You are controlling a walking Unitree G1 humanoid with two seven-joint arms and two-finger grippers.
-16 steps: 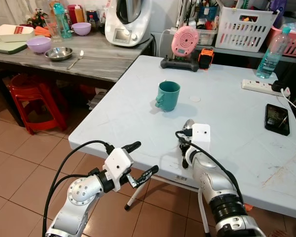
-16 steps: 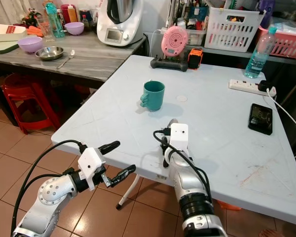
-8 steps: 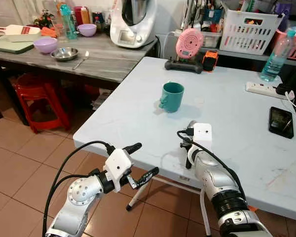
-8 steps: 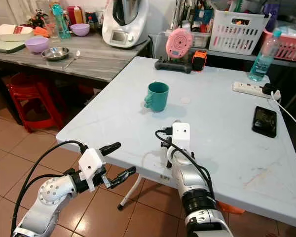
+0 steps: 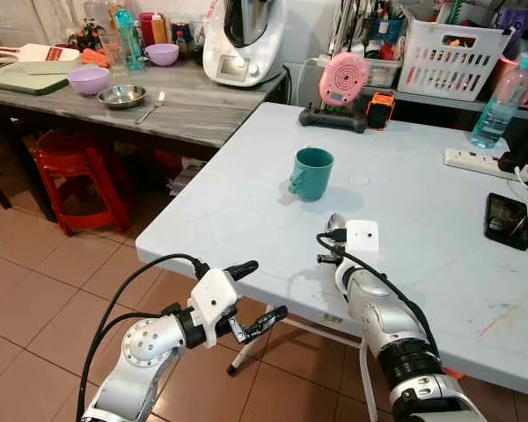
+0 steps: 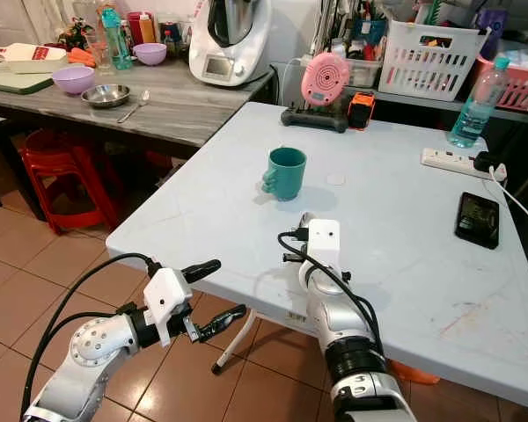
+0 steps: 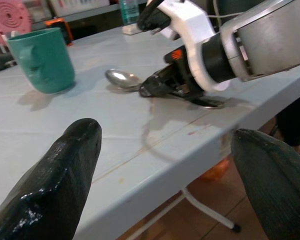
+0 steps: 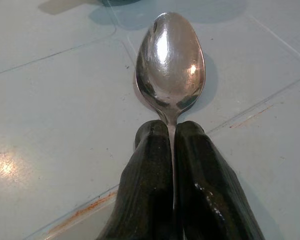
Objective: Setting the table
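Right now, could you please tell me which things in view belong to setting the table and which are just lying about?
For the job:
- spoon, pinched by the right hand low over the white table
- teal mug on that table
- left hand, open, just off the table's edge

Lying about:
- phone
- power strip
- water bottle
- pink fan
- red stools

On the white table (image 5: 246, 189) we counted one teal mug (image 5: 312, 172), one spoon (image 8: 170, 65), one phone (image 5: 507, 221) and one power strip (image 5: 475, 159) by its right edge, and one bottle (image 5: 498, 103) at its far right corner. On the grey counter (image 5: 194, 105) we counted two purple bowls (image 5: 90, 81), one steel bowl (image 5: 122, 95) and one more spoon (image 5: 150, 106).
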